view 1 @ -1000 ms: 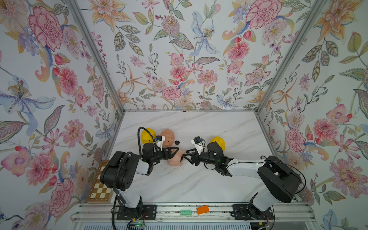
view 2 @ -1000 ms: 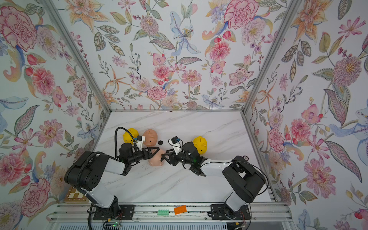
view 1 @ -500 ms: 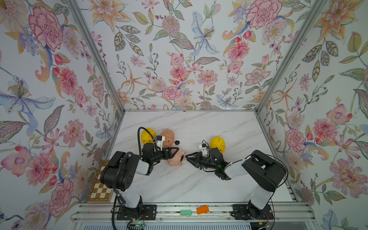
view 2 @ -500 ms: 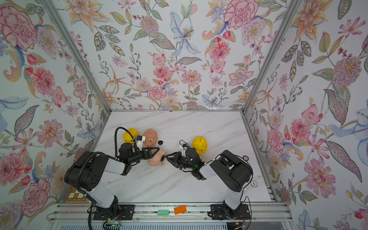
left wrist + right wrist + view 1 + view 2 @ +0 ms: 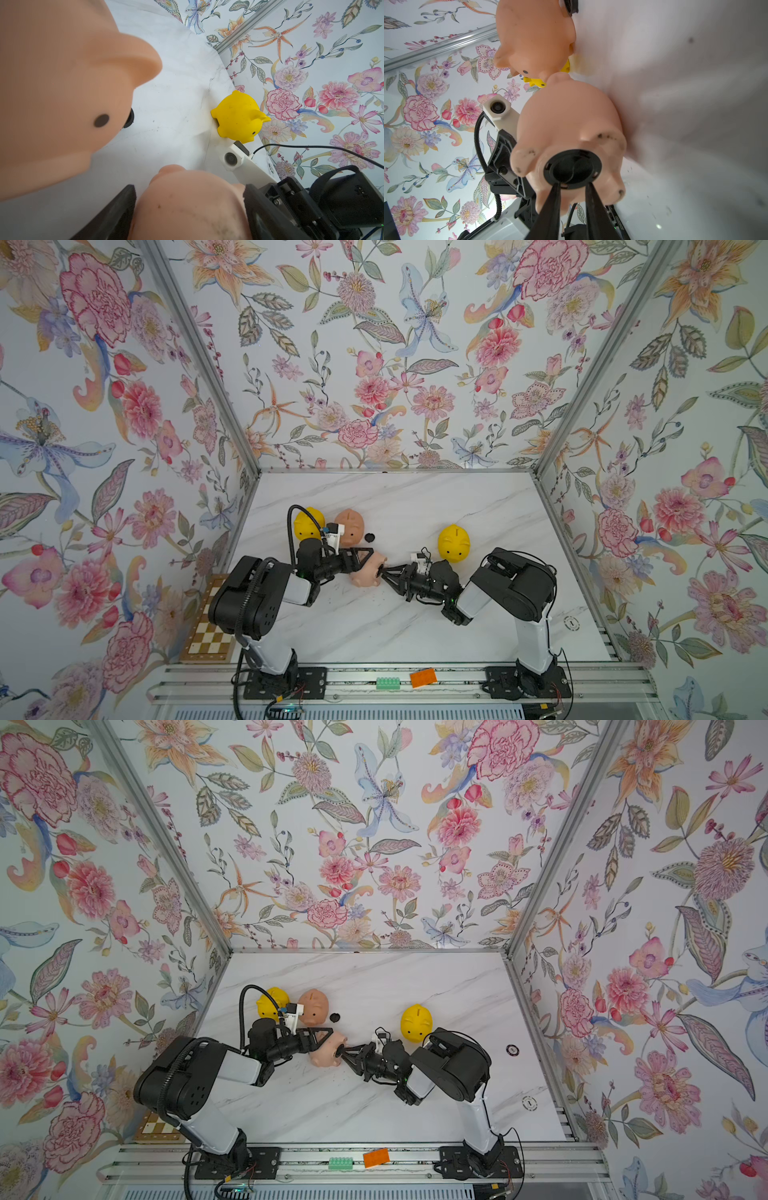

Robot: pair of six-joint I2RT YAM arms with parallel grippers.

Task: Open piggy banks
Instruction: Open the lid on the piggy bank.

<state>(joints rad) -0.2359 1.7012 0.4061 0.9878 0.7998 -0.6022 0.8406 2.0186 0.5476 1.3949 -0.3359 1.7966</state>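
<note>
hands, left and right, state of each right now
Left hand: closed on the peach-pink pig.
Right hand: tips at that pig's black plug; grip cannot be told.

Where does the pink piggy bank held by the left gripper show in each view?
In a top view: held pink piggy bank, lower centre.
In a top view: the piggy bank, also lower centre.
Left wrist: close up, in the left gripper.
Right wrist: close up, black plug facing the camera.
Shared landmark: upright pink piggy bank behind it.

Matt plastic pig (image 5: pixel 566 124), glossy marble-look table (image 5: pixel 374 626)
</note>
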